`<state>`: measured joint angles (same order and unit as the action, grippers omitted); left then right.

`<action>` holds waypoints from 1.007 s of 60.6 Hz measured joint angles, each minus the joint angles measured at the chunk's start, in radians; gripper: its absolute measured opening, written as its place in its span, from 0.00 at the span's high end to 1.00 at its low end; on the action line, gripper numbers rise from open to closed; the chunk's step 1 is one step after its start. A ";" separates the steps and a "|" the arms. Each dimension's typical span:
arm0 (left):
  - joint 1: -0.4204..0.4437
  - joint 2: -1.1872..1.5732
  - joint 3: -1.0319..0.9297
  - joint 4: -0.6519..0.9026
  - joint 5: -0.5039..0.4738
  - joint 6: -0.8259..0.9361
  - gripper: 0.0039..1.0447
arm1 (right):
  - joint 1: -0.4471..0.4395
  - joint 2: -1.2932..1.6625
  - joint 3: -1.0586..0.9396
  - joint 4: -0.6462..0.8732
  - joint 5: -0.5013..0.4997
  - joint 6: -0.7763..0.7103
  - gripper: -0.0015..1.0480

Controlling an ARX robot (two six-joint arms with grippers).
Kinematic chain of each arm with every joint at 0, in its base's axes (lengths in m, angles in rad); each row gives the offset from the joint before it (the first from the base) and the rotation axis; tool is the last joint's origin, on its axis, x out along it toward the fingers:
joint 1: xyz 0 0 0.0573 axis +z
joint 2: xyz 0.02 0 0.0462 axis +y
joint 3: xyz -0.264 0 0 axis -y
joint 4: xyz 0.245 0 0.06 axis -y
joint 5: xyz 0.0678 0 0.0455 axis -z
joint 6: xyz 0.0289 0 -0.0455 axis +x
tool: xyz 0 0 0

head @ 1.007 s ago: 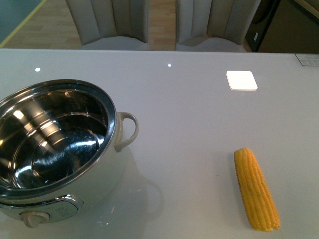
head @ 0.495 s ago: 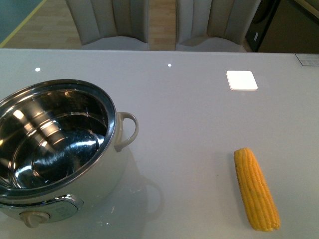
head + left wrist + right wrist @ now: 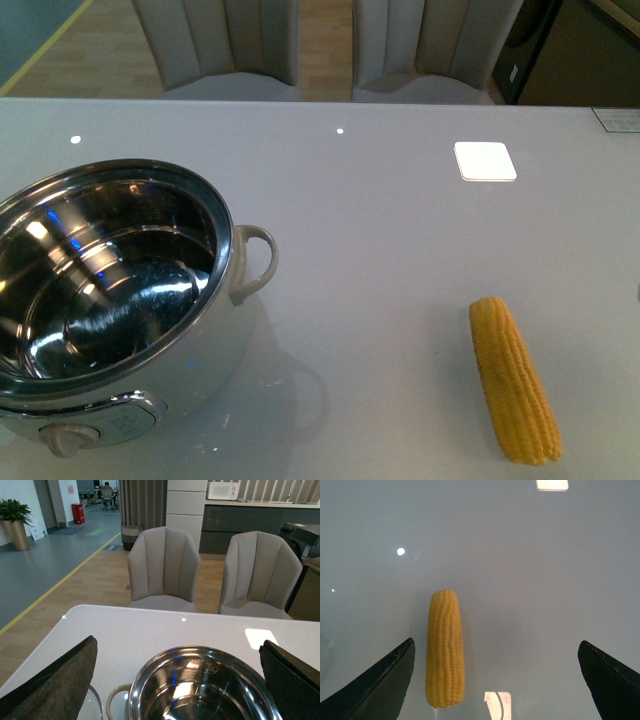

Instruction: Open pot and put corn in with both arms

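Wrist view alone shows right gripper above corn

Right claw spread wide over grey table; corn flat between tips, untouched.

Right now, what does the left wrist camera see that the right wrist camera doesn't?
Only the left wrist view shows the open pot, two chairs behind the table and a plant far off. Only the right wrist view shows the corn, lying on the table. Both show the grey table and a pincer with its black fingers spread wide: the left pincer facing the pot, the right pincer facing the corn.
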<state>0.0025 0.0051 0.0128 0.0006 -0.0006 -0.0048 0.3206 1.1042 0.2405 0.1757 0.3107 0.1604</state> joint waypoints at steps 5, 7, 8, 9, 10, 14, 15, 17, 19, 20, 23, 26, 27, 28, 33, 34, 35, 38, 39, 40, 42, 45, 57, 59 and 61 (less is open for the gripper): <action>0.000 0.000 0.000 0.000 0.000 0.000 0.07 | 0.013 0.146 0.012 0.100 -0.023 -0.025 0.09; 0.000 0.000 0.000 0.000 0.000 0.000 0.07 | 0.016 0.201 0.018 0.136 -0.024 -0.031 0.09; 0.000 0.000 0.000 0.000 0.000 0.000 0.07 | 0.018 0.219 0.020 0.148 -0.026 -0.033 0.09; 0.000 0.000 0.000 0.000 0.000 0.000 0.07 | 0.019 0.237 0.022 0.159 -0.028 -0.034 0.09; 0.000 0.000 0.000 0.000 0.000 0.000 0.07 | 0.021 0.273 0.027 0.183 -0.035 -0.039 0.09; 0.000 0.000 0.000 0.000 0.000 0.000 0.07 | 0.026 0.376 0.042 0.248 -0.046 -0.053 0.09; 0.000 0.000 0.000 0.000 0.000 0.000 0.07 | 0.026 0.393 0.045 0.257 -0.047 -0.053 0.09; 0.000 0.000 0.000 0.000 0.000 0.000 0.07 | 0.027 0.441 0.053 0.282 -0.055 -0.056 0.09; 0.000 0.000 0.000 0.000 0.000 0.000 0.07 | 0.027 0.489 0.063 0.306 -0.066 -0.057 0.09; 0.000 0.000 0.000 0.000 0.000 0.000 0.07 | 0.027 0.519 0.069 0.320 -0.068 -0.060 0.09; 0.000 0.000 0.000 0.000 0.000 0.000 0.07 | 0.027 0.577 0.081 0.345 -0.067 -0.071 0.09; 0.000 0.000 0.000 0.000 0.000 0.000 0.07 | 0.027 0.644 0.097 0.372 -0.069 -0.077 0.09; 0.000 0.000 0.000 0.000 0.000 0.000 0.07 | 0.027 0.657 0.100 0.375 -0.069 -0.079 0.09; 0.000 0.000 0.000 0.000 0.000 0.000 0.07 | 0.027 0.681 0.106 0.383 -0.069 -0.080 0.09; 0.000 0.000 0.000 0.000 0.000 0.000 0.07 | 0.027 0.758 0.126 0.407 -0.072 -0.089 0.09; 0.000 0.000 0.000 0.000 0.000 0.000 0.07 | 0.027 0.778 0.132 0.412 -0.075 -0.091 0.09; 0.000 0.000 0.000 0.000 0.000 0.000 0.07 | 0.027 0.787 0.135 0.415 -0.074 -0.093 0.09; 0.000 0.000 0.000 0.000 0.000 0.000 0.07 | 0.027 0.834 0.150 0.428 -0.071 -0.103 0.09; 0.000 0.000 0.000 0.000 0.000 0.000 0.07 | 0.027 0.843 0.153 0.431 -0.072 -0.105 0.09; 0.000 0.000 0.000 0.000 0.000 0.000 0.07 | 0.027 0.860 0.160 0.435 -0.072 -0.106 0.09; 0.000 0.000 0.000 0.000 0.000 0.000 0.07 | 0.027 0.884 0.170 0.440 -0.074 -0.106 0.09; 0.000 0.000 0.000 0.000 0.000 0.000 0.07 | 0.028 0.912 0.182 0.444 -0.076 -0.109 0.09; 0.000 0.000 0.000 0.000 0.000 0.000 0.07 | 0.039 0.999 0.231 0.447 -0.084 -0.124 0.09; 0.000 0.000 0.000 0.000 0.000 0.000 0.07 | 0.040 1.012 0.238 0.447 -0.085 -0.124 0.09; 0.000 0.000 0.000 0.000 0.000 0.000 0.07 | 0.042 1.025 0.245 0.447 -0.087 -0.125 0.09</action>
<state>0.0025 0.0051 0.0128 0.0006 -0.0002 -0.0048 0.3626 2.1296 0.4850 0.6228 0.2237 0.0353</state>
